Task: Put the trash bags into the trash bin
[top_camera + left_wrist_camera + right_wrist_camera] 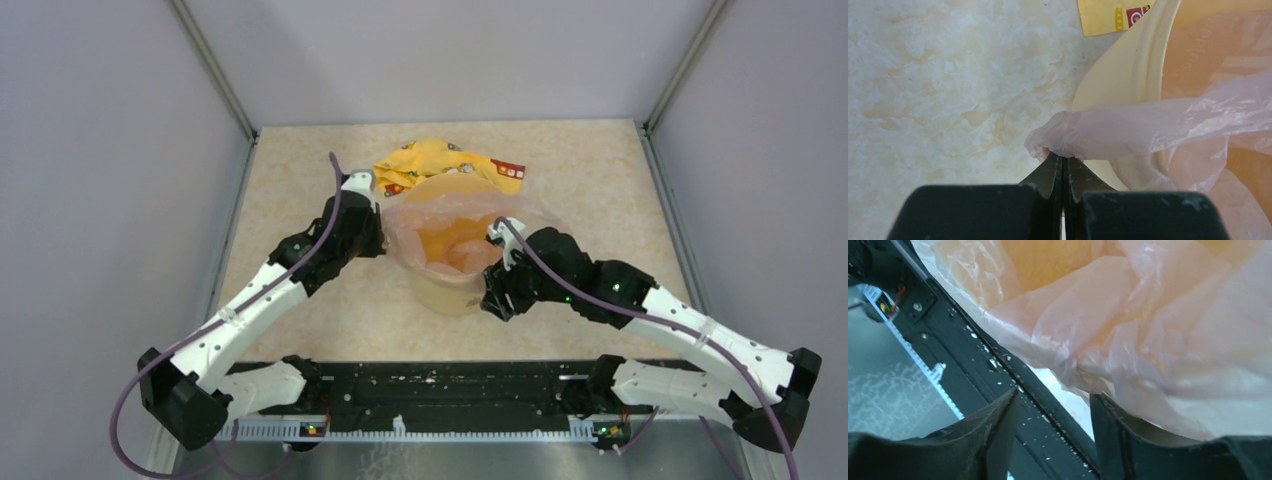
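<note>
So the marbled beige tabletop (600, 170) takes up the middle of the top view, walled in by grey panels. The left arm (262, 290) and right arm (690, 325) both reach in from the near edge and meet over the middle, with the black base rail (450, 385) running between their mounts.

The trash bin (447, 292) stands upright roughly mid-tabletop, right between the two wrists. It's pale yellow outside and orange inside.

The trash bag (455, 235) is partly in there already. The thin pink film sags down into the bin's mouth and also spreads over the rim, hanging out past it on the left and right. It's crinkled all over.

Behind the bin, at its far side, lies a crumpled yellow wrapper (432, 160) with red printed patches. Can't tell if it actually touches the bin.

The left end effector (1063, 165) is clamped fully together on a bunched bit of the bag's edge. That pinch sits just outside the bin's rim, over bare tabletop.

The right end effector (1053, 401) is at the near-right side of the bin with its fingers spread well apart and nothing between them. The film brushes up against one finger (1118, 425), but isn't gripped as far as I can see.
</note>
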Robot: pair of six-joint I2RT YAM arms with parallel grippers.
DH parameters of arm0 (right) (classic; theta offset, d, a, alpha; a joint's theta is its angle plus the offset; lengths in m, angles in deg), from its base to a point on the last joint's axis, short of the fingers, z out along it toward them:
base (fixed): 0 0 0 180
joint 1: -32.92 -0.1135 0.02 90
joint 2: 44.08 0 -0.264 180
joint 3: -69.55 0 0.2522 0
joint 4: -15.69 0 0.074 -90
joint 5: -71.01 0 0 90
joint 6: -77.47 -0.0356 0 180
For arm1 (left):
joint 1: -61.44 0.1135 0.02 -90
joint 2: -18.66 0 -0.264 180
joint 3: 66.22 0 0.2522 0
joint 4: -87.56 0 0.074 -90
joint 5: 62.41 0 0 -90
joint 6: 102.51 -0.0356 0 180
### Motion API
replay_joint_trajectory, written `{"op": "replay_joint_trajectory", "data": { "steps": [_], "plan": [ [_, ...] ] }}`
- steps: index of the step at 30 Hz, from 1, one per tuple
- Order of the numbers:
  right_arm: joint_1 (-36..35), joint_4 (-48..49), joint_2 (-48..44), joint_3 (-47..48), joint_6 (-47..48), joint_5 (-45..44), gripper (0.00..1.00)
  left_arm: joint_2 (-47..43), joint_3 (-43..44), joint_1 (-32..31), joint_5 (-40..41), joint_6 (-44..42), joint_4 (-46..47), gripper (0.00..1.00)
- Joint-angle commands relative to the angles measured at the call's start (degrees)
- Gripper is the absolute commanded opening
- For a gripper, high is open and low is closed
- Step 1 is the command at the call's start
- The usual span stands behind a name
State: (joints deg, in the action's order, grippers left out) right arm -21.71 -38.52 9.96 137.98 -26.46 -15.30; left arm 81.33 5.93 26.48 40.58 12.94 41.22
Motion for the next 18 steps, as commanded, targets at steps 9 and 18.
{"op": "replay_joint_trajectory", "data": {
  "steps": [9,18],
  "plan": [
    [-0.48,-15.03,-4.59,16.61,-7.04,-11.15,0.76,1.05,2.4,0.24,0.39,-0.7,4.78,0.0],
    [-0.48,-23.62,-2.98,27.2,-12.85,-25.17,0.69,0.69,3.04,0.24,-0.03,-1.18,4.38,0.0]
  ]
}}
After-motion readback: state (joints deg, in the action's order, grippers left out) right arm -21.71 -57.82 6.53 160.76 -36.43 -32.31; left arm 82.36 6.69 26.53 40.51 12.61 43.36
